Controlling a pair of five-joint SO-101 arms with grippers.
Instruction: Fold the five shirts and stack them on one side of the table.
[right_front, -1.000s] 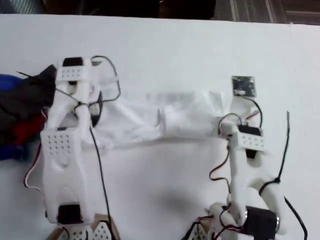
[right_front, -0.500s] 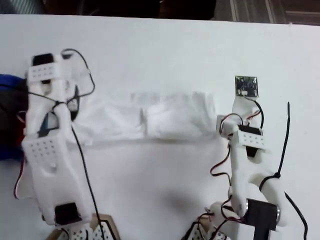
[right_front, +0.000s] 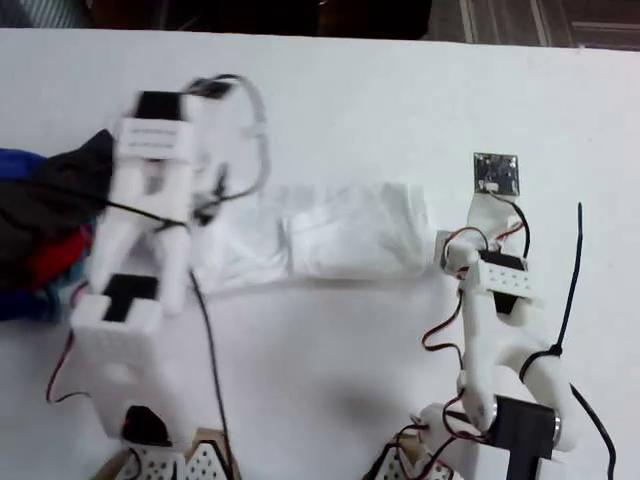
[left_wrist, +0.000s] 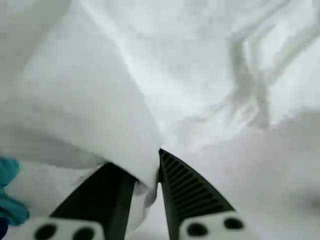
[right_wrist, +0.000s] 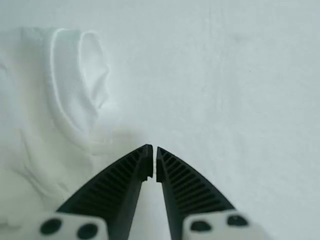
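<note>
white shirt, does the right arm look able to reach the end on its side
Probably yes: the right hand sits shut and empty right beside the folded end of the white shirt, with nothing between them. It would have to open first.

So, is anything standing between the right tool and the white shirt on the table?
Nothing visible does. The right tool is shut over the bare table, and the folded edge of the white shirt lies close beside its tips, with only table surface between them.
</note>
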